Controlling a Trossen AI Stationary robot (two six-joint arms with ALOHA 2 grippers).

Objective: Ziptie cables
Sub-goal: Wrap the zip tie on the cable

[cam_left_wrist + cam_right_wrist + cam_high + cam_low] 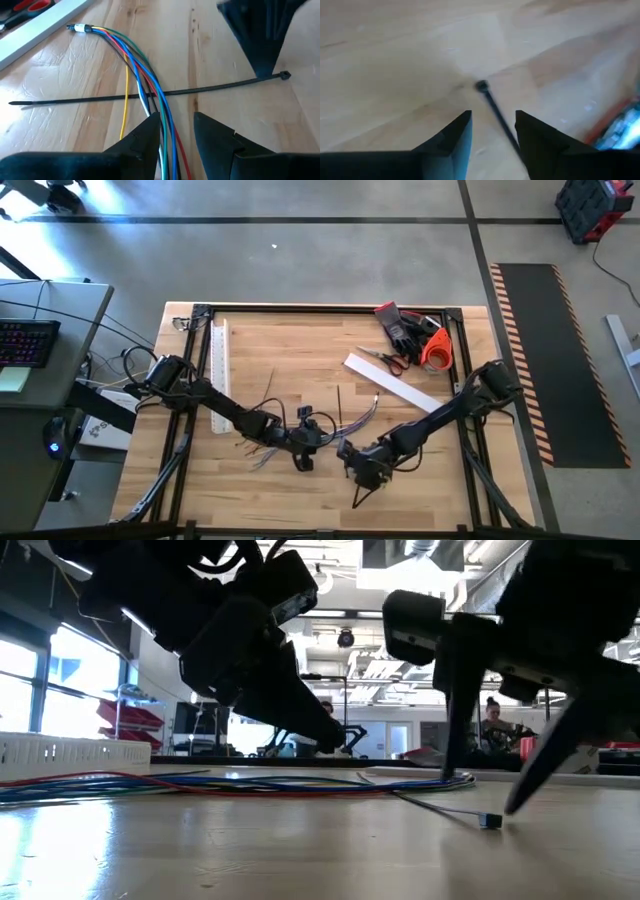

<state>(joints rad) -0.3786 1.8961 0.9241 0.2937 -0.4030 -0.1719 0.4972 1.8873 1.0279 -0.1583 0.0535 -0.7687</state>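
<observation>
Your wooden desk [300, 490] is filling the middle of the high view, with both dark arms reaching in from its left and right edges toward the lower centre. A long white slotted duct [221, 370] is lying along the desk's left side, and a flat white strip [393, 380] is sitting at an angle right of centre. Scissors [385, 359], a pair of dark gloves [402, 328] and an orange tape roll [435, 352] are resting in the upper right corner.

The cables [150, 85] are trailing across the centre of the desk; in the left wrist view they are running from the upper left down to the bottom centre, passing between your left tool's [177, 127] fingers. Those fingers are standing partly apart around the bunch, and you cannot tell whether they are pinching it.

One ziptie [150, 94] is lying flat under the cables, crossing the frame from left to right, its head at the right edge. Your right tool [492, 127] is hovering low over that head end, fingers parted with the strip between them, not gripping it.
</observation>
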